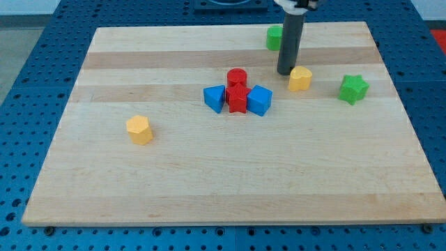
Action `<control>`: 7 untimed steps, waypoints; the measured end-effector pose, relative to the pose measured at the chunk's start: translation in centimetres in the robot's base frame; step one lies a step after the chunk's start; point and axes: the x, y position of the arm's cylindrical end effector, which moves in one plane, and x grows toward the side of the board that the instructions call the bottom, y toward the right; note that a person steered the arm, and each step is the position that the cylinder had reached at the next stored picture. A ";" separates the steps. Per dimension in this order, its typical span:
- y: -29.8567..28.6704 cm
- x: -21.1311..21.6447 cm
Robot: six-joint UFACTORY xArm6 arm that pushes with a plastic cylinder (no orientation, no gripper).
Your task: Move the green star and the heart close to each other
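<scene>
**Rod stands beside the yellow heart, green star a little apart**

The wooden bench [230, 181] fills most of the view, a pale board lying on a blue perforated surface [21, 84]. The dark rod [290, 42] comes down from the view's top, and it carries no hand at all, so there is nothing to be wide, narrow or holding. My tip [286, 72] rests on the board just at the left of the yellow heart [300, 79]; I cannot tell if it touches the heart or only stands very near.

The green star [354, 88] lies to the view's right of the heart, near it but clearly apart, with bare wood between them. Behind the rod, near the top edge of the board, a green block [273, 37] is partly hidden, and its shape I cannot make out.

In the middle of the board four blocks are pressed together: a blue block [215, 97] on the left, a blue cube [259, 100] on the right, a red block [238, 100] between them, and a red cylinder [237, 77] just above.

Well apart, towards the view's left, a yellow hexagonal block [139, 130] sits alone.
</scene>
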 end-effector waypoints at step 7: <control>4.5 9.3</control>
